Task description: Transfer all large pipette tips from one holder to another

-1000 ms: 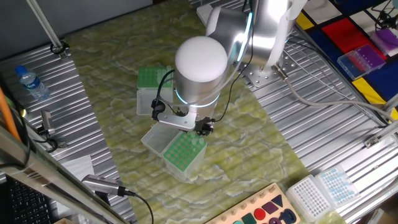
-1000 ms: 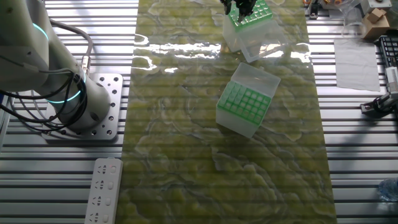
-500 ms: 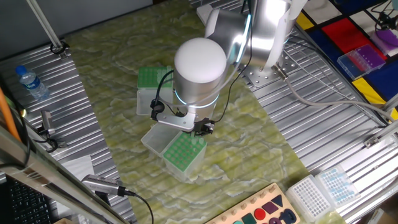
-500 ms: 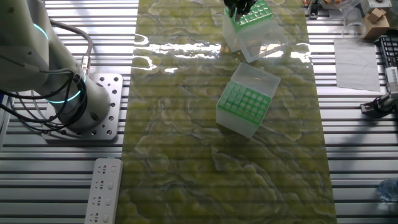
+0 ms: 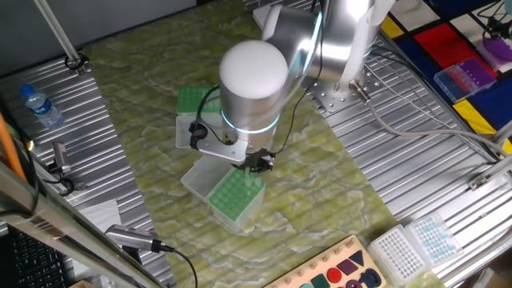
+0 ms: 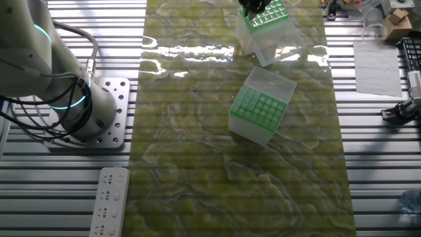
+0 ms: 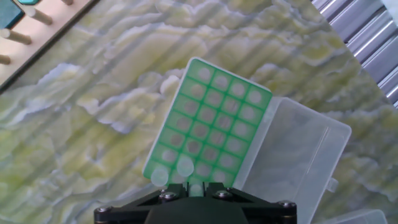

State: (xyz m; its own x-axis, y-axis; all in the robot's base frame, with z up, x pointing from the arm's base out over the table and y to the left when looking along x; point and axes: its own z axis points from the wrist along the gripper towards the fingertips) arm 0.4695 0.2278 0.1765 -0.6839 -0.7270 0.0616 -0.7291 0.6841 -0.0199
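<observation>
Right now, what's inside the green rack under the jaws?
In the hand view, the green rack shows a grid of wells; two pale tip tops sit in its nearest row. The gripper covers that edge, so the other wells' contents are unclear.

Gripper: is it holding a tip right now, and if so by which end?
Yes, by its wide top end. The gripper sits low over the near edge of the green rack, and its fingertips are visible in the hand view.

The mat [image 6: 197,131] is yellow-green with a pale marbled pattern. Both racks [image 7: 208,127] [image 6: 258,108] have a green grid in clear plastic, and the tips [image 7: 169,169] at 6 o'clock of the first look whitish.
</observation>
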